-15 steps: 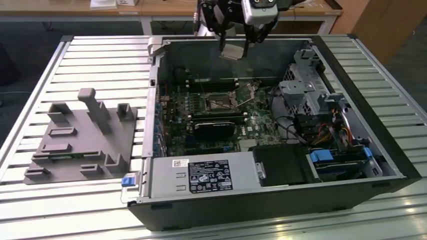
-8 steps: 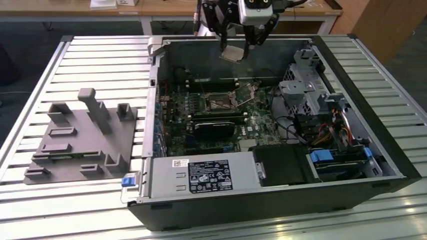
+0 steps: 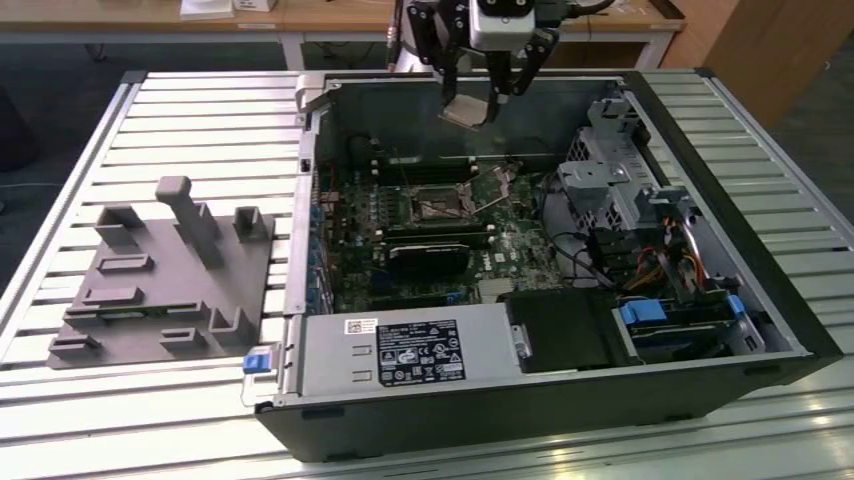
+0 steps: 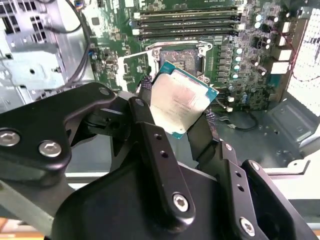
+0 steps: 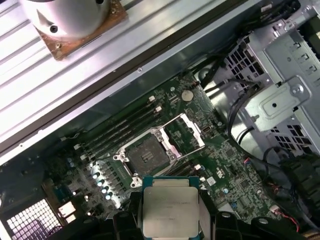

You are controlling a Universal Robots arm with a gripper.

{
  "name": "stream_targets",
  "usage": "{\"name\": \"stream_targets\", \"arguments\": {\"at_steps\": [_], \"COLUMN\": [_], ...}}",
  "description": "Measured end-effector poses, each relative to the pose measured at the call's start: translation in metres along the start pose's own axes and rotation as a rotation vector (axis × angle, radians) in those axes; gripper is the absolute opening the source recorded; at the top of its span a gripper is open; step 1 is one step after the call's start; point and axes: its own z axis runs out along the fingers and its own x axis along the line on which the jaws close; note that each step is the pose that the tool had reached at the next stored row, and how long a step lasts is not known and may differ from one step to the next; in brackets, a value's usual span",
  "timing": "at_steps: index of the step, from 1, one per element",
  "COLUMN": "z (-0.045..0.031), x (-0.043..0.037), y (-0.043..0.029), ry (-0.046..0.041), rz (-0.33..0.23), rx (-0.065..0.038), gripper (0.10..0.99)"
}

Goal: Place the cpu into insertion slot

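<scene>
My gripper (image 3: 481, 108) hangs above the far side of the open computer case, shut on the cpu (image 3: 466, 112), a small square chip with a silver-grey top. In both wrist views the cpu (image 4: 181, 102) (image 5: 170, 212) sits clamped between the two black fingers (image 4: 150, 135), tilted only in the second. The insertion slot (image 3: 438, 207) lies on the green board below, nearer the camera than the gripper in the exterior view. In both wrist views the slot (image 5: 146, 156) (image 4: 181, 56) shows a dark square centre with its silver frame (image 5: 185, 131) flipped open beside it.
Long black memory slots (image 4: 187, 22) run beside the socket. A metal drive cage (image 3: 607, 180) with cables fills the case on the exterior view's right. A grey fixture block (image 3: 167, 285) sits on the slatted table on the exterior view's left. A power supply (image 3: 400, 352) lines the near wall.
</scene>
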Motion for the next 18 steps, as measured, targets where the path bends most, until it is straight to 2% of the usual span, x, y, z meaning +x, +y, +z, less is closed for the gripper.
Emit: {"name": "stream_targets", "arguments": {"at_steps": [9,18], "z": [0.0014,0.0035], "x": [0.0000,0.0000], "y": [0.0000,-0.0002], "ry": [-0.0074,-0.0188], "rz": [0.102,0.203], "rx": [0.003,0.013], "gripper": [0.537,0.537]}}
